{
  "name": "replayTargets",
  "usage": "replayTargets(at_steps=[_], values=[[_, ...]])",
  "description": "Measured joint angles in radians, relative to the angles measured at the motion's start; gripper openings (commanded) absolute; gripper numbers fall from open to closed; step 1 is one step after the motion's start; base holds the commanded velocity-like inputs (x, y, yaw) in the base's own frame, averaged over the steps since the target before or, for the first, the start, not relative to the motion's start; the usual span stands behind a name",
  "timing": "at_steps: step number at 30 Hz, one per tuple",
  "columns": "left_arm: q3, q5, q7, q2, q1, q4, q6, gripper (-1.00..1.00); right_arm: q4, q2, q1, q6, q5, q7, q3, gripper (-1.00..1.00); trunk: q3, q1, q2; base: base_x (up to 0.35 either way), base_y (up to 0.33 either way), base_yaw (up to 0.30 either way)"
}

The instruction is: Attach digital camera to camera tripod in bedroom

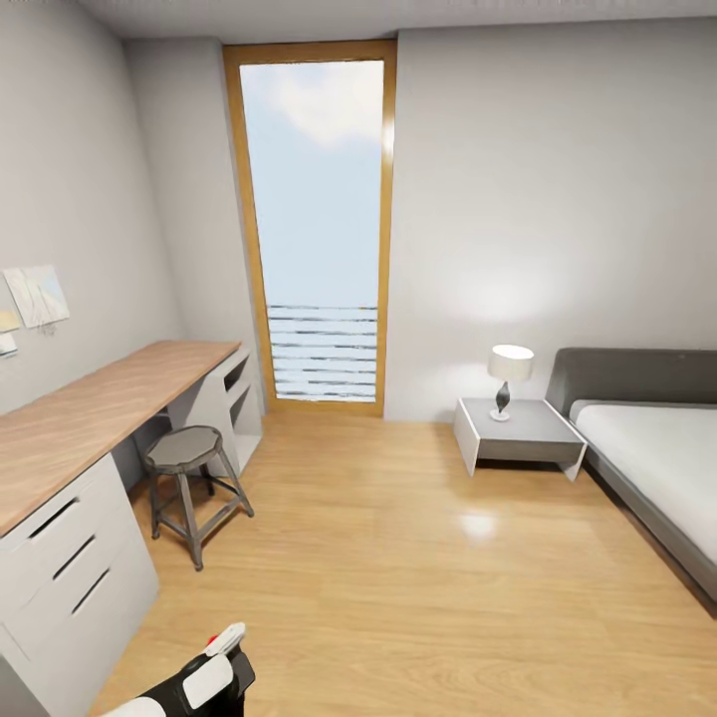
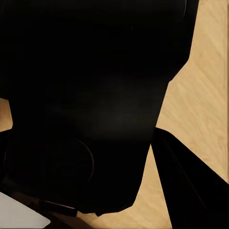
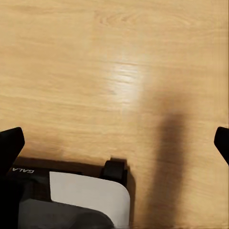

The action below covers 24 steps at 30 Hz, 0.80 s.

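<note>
Bedroom's all here: plank floor, grey bed, long wooden desk, then the stool, nightstand and little lamp. Can't spot the tripod anywhere, so it's probably off to some other side. Left gripper is holding something big and black, maybe the camera, can't tell honestly. Right gripper hangs spread wide over bare floor. Risk I'd guess: swinging round blind and clipping the stool

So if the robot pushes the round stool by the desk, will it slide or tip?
The stool would probably tip rather than roll: it stands tall on thin splayed legs, with the seat high up. The glossy wood floor may let it slide if pushed low. It looks stiff, likely metal.
</note>
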Motion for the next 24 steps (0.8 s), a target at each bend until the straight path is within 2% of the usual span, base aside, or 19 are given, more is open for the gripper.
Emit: replayTargets(at_steps=[2,3,6,10,16,24], values=[[0.000,0.000,0.000,-0.006,0.001,0.005,-0.002,-1.00,0.001,0.000,0.024,-0.005,-0.008,-0.002,0.000,1.00,0.006,-0.008,0.014,0.000,0.000,0.000],[0.003,-0.002,0.001,-0.010,0.003,0.044,-0.005,-1.00,0.002,0.006,0.050,-0.009,-0.014,-0.015,0.002,1.00,0.009,-0.011,0.021,0.000,0.000,0.000],[0.001,-0.016,0.001,-0.015,0.003,0.089,-0.007,-1.00,0.003,0.009,0.064,-0.011,-0.017,-0.044,0.000,1.00,0.019,-0.023,0.042,0.000,0.000,0.000],[-0.001,-0.026,0.001,-0.020,0.005,0.096,-0.009,-1.00,0.003,0.011,0.067,-0.011,-0.018,-0.064,-0.001,1.00,0.031,-0.038,0.070,0.000,0.000,0.000],[0.003,-0.037,-0.002,-0.042,0.009,0.102,-0.015,-1.00,0.002,0.012,0.083,-0.048,-0.016,-0.098,0.000,1.00,0.050,-0.061,0.112,0.000,0.000,0.000],[0.002,-0.039,-0.003,-0.050,0.009,0.105,-0.018,-1.00,0.001,0.022,0.087,-0.067,-0.015,-0.148,0.000,1.00,0.075,-0.092,0.168,0.000,0.000,0.000]])
